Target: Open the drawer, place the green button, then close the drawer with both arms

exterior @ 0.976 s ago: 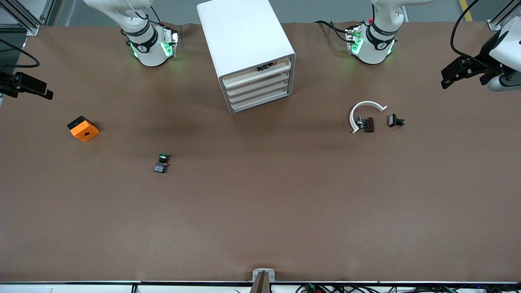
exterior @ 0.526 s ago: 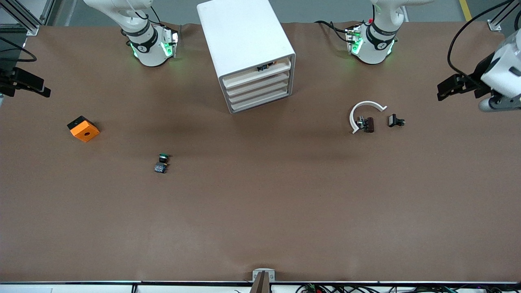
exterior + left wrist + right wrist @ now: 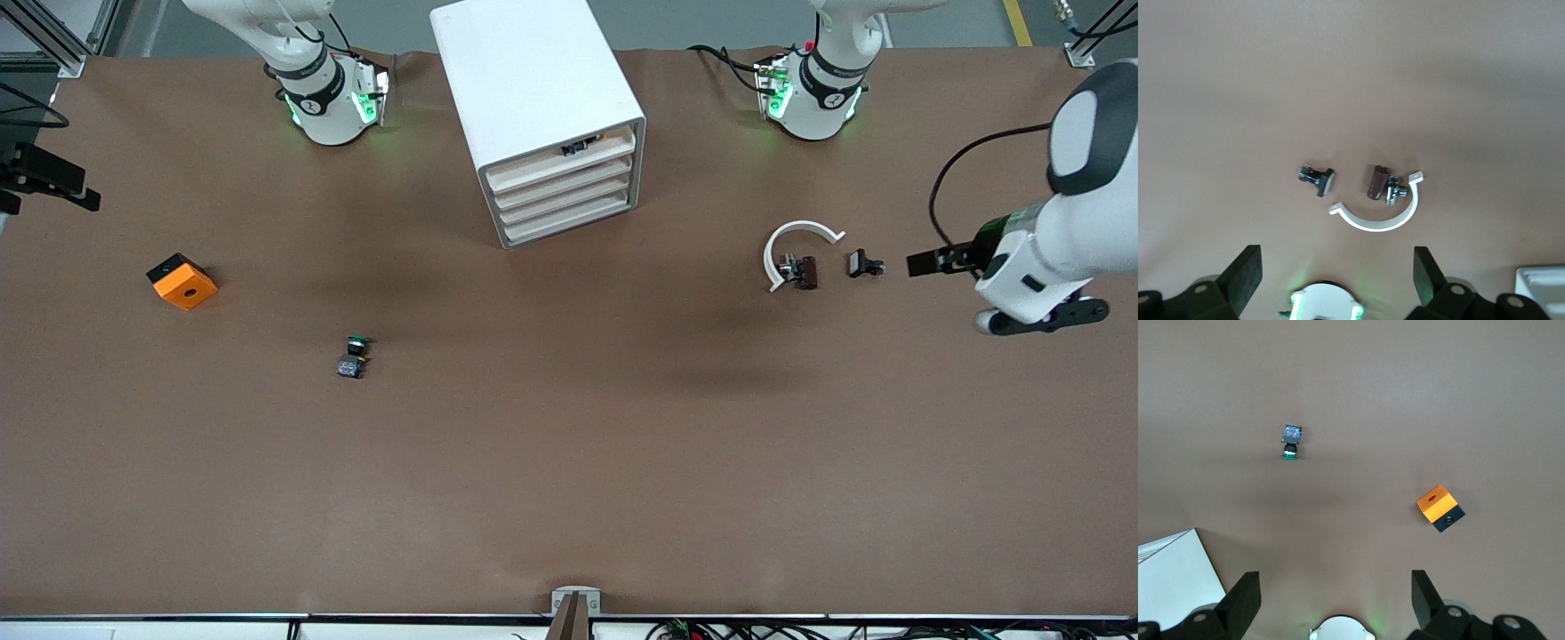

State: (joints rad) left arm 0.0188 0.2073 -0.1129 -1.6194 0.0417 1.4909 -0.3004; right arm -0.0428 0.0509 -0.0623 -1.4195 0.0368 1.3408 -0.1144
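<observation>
The button [image 3: 354,356], green cap on a dark body, lies on the brown table nearer the front camera than the white cabinet [image 3: 533,98]; it also shows in the right wrist view [image 3: 1291,441]. The cabinet's four drawers [image 3: 562,197] face the front camera and sit pushed in. My left gripper [image 3: 929,263] is open and empty, up in the air at the left arm's end of the table, beside the clip pieces; its fingers [image 3: 1245,277] stand wide apart. My right gripper [image 3: 53,182] is open and empty at the right arm's end of the table, its fingers [image 3: 1245,600] wide apart.
An orange cube with a hole [image 3: 182,281] lies toward the right arm's end. A white arc [image 3: 796,238], a brown clip piece [image 3: 805,272] and a black clip piece [image 3: 864,264] lie toward the left arm's end. A small dark item [image 3: 580,145] sits in the cabinet's top slot.
The left arm has swung down over the table toward the clip pieces. The right gripper has drifted slightly toward the table's edge. Nothing on the table has moved.
</observation>
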